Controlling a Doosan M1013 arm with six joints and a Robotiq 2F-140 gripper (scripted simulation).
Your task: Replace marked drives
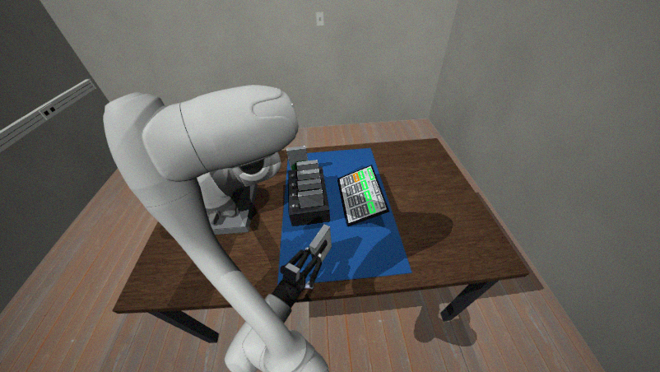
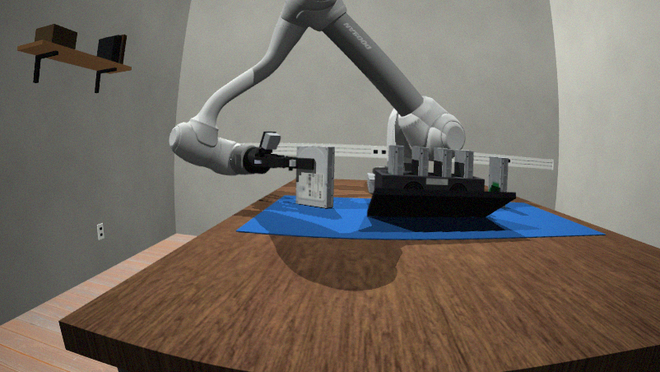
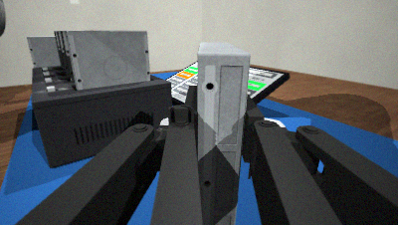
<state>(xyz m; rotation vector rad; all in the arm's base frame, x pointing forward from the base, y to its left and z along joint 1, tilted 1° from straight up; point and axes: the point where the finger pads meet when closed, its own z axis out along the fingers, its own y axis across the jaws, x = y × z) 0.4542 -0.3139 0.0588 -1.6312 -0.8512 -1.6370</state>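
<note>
So the gripper [image 1: 316, 252] [image 2: 304, 163] [image 3: 215, 102] is clamping a drive [image 1: 320, 242] [image 2: 315, 178] [image 3: 221, 119], which is standing upright low over the blue mat [image 1: 369, 258] [image 2: 346, 216] [image 3: 15, 174], near its edge; can't tell if it's touching. Blue is showing between that drive and the dock [image 1: 309, 215] [image 2: 429, 182] [image 3: 104, 112]. Four drives are sticking up from the dock, and the tilted screen [image 1: 362, 194] [image 2: 439, 203] [image 3: 266, 82] is sitting just beside it.

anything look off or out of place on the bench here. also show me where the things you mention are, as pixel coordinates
Nothing looks spilled or damaged. The drives in the dock [image 1: 309, 216] [image 2: 429, 183] [image 3: 104, 116] stand upright in a row. The screen [image 1: 363, 194] [image 2: 439, 203] [image 3: 273, 84] shows one orange cell among green and grey ones, which may flag a drive. The gripper [image 1: 313, 253] [image 2: 307, 163] [image 3: 215, 102] holds a drive [image 1: 320, 239] [image 2: 318, 178] [image 3: 224, 100] upright.
</note>
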